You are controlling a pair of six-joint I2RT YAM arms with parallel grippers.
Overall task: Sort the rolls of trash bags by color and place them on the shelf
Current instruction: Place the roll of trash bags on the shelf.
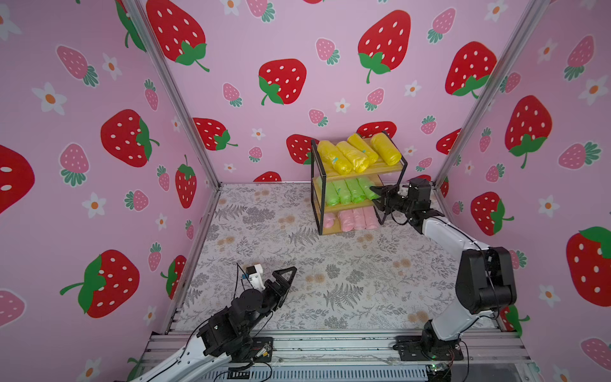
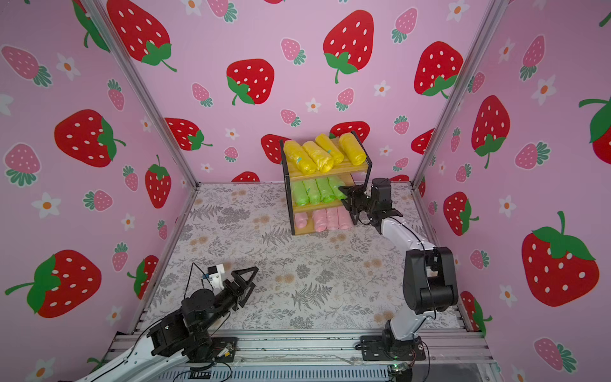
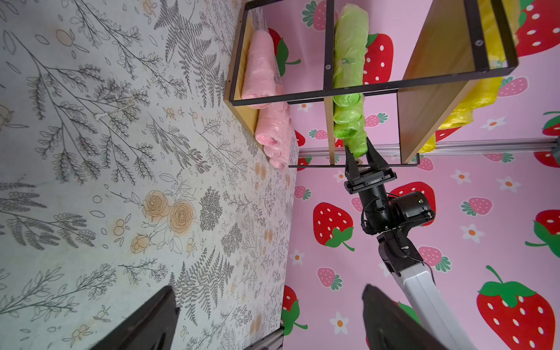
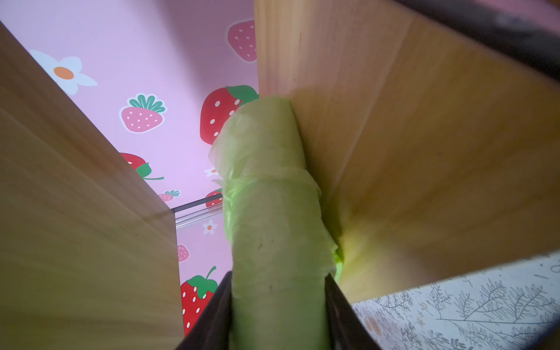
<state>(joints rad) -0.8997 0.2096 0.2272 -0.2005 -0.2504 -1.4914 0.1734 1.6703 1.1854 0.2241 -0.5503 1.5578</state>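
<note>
The sorting looks all but done. In both top views the shelf (image 3: 436,75) carries the yellow rolls (image 1: 357,153) on its top board, the pink rolls (image 1: 353,220) on the bottom one, and four green rolls (image 1: 344,191) on the middle board. The last green roll (image 1: 367,189) lies at that board's right end.

The right gripper (image 1: 377,195) has its jaws on either side of that roll's near end. I cannot tell whether they squeeze it or only rest against it. The left gripper (image 1: 286,281) hangs spread wide and empty, over the mat (image 1: 330,258) near its front left corner.

My worry is the way out. The film is soft and clingy, so fingers that back off before they clear it could drag the roll over the board's front edge. They also sit close to the thin wire frame, and a bump might shift the light rack.

The right wrist view shows the roll filling the gap between the fingers (image 4: 342,309) and lying along the board, but hides its neighbours. The left wrist view shows the fingertips (image 3: 373,153) side-on, crossing the frame's wire.
</note>
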